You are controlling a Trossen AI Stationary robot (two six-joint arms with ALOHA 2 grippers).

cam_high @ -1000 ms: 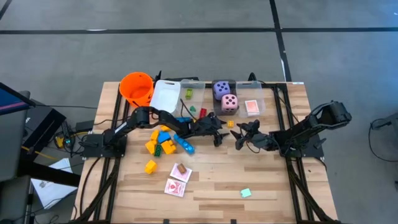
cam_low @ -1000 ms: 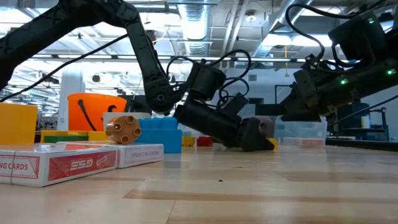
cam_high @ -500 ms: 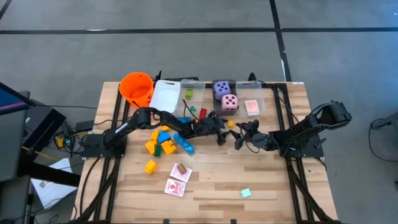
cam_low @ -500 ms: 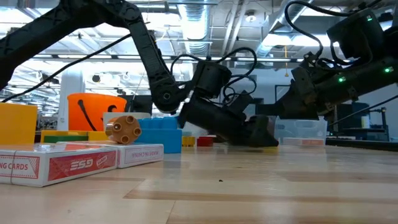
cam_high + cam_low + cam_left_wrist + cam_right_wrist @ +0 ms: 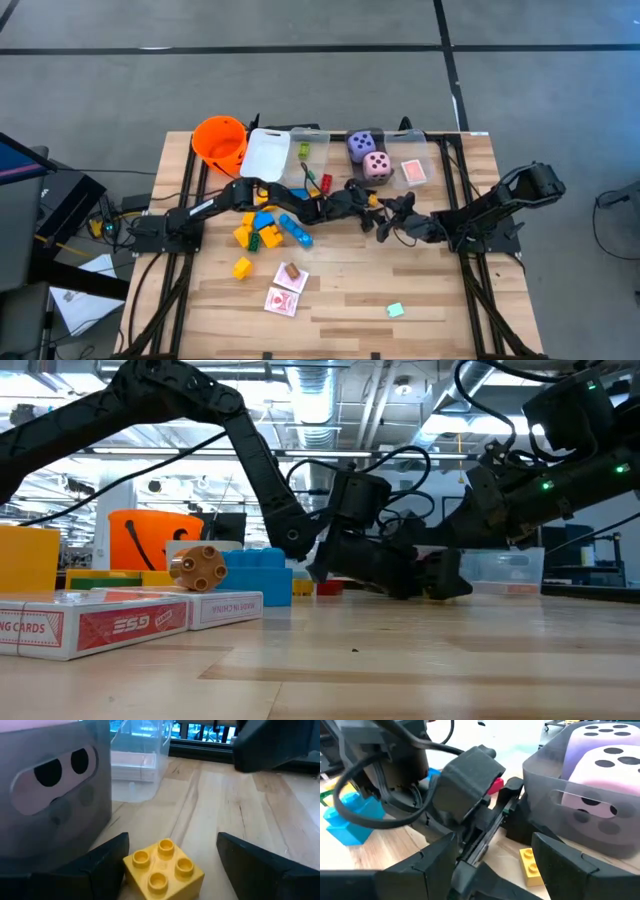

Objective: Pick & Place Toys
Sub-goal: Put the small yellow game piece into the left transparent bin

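Note:
A small yellow four-stud block (image 5: 164, 867) lies on the table just in front of the clear bin (image 5: 349, 162) that holds the pink die (image 5: 377, 165) and the purple die (image 5: 362, 143). My left gripper (image 5: 368, 200) is open and low over the table, one finger on each side of the block; whether a finger touches the block, I cannot tell. My right gripper (image 5: 385, 218) is open and empty, facing the left gripper from the right. The block also shows in the right wrist view (image 5: 531, 866). Red-patterned cards (image 5: 412, 172) lie in the bin to the right. My left gripper comes in level from the table's left. The outer side of one finger (image 5: 100, 867) lies against the near wall (image 5: 75, 820) of the dice bin, low down by the table. The bin stands on the table.
An orange bucket (image 5: 220, 142) and two more clear bins (image 5: 285, 152) stand along the far edge. A pile of yellow, blue and green blocks (image 5: 262, 225) lies at centre left. Card packs (image 5: 287, 290), a yellow block (image 5: 242, 267) and a green piece (image 5: 395, 310) lie nearer the front.
My left gripper has gone toward the table's right edge and a little toward the far edge, staying low, and now straddles the yellow block. The dice bin and the card bin beside it have slid a little toward the right edge.

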